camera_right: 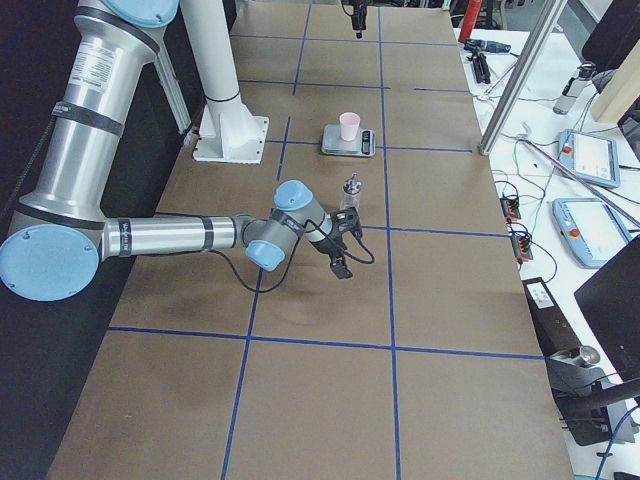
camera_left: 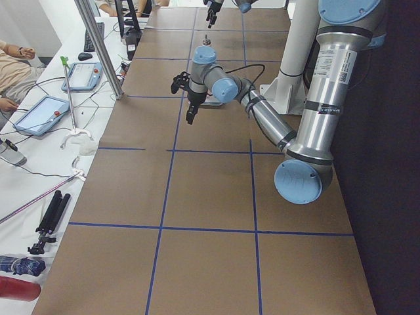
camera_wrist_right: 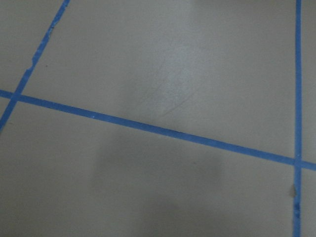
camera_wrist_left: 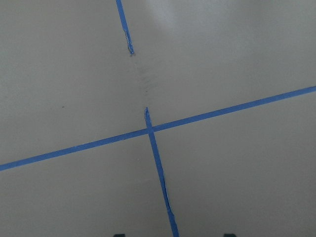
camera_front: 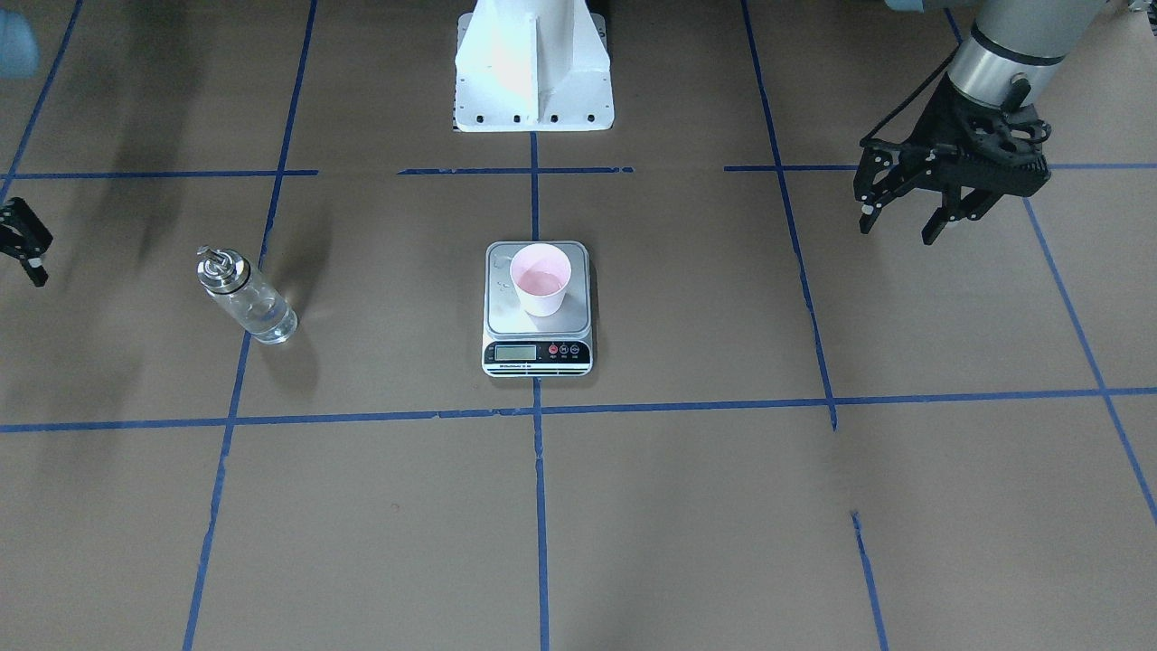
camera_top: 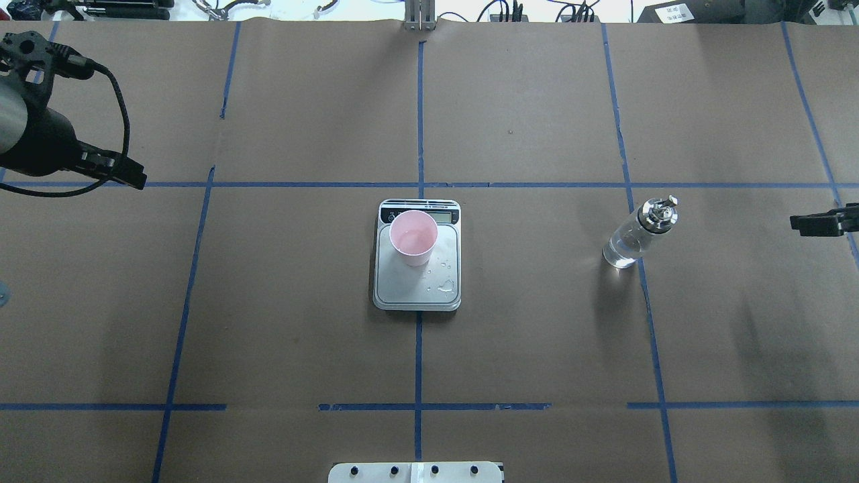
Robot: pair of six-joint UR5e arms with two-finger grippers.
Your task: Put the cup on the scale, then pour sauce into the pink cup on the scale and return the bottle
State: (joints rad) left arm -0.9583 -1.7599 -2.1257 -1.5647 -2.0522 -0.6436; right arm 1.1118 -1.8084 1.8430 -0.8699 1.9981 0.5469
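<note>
Cup (camera_front: pixel 540 278) on scale (camera_front: pixel 506 312), liquid inside. Bottle (camera_front: pixel 246 297) upright, well apart, toward robot's right. Left gripper (camera_front: pixel 899 226) part open, empty. Right gripper (camera_top: pixel 822 223) open, empty. Task looks near done: park your arms away from scale and don't bump cup.

Silver arms (camera_right: pixel 85 120), blue caps (camera_right: pixel 50 262), black tools (camera_front: pixel 898 232)
</note>
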